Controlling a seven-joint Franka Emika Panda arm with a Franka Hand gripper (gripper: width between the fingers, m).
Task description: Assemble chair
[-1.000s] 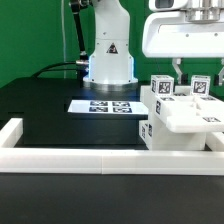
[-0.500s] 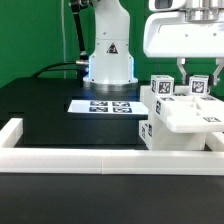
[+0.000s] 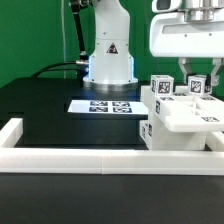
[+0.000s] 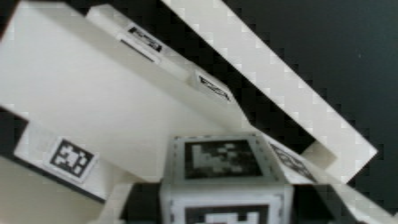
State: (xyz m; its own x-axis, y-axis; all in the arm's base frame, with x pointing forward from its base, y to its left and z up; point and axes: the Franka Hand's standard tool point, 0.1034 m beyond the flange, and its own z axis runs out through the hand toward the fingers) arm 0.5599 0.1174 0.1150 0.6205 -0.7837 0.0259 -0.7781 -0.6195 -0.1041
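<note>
- The gripper (image 3: pixel 197 72) hangs above the chair (image 3: pixel 182 120), near the table's edge on the exterior view's right.
- Its jaws are closed on a tagged post (image 3: pixel 199 85) that stands upright at the back of the chair; one finger (image 3: pixel 184 70) shows on the post's side toward the exterior view's right, the other is hard to see.
- In the wrist view this post (image 4: pixel 222 163) sits between the fingers, with a square tag on its top face.
- A second tagged post (image 3: pixel 162 88) stands just beside the held one, toward the exterior view's left.
- The chair's flat slab (image 4: pixel 125 100) lies on blocky white pieces behind the long white border frame (image 3: pixel 100 157) at the table's front edge.
- The marker board (image 3: pixel 105 106) lies flat on the black table (image 3: pixel 45 105), in front of the robot base (image 3: pixel 108 60) and apart from the chair.
</note>
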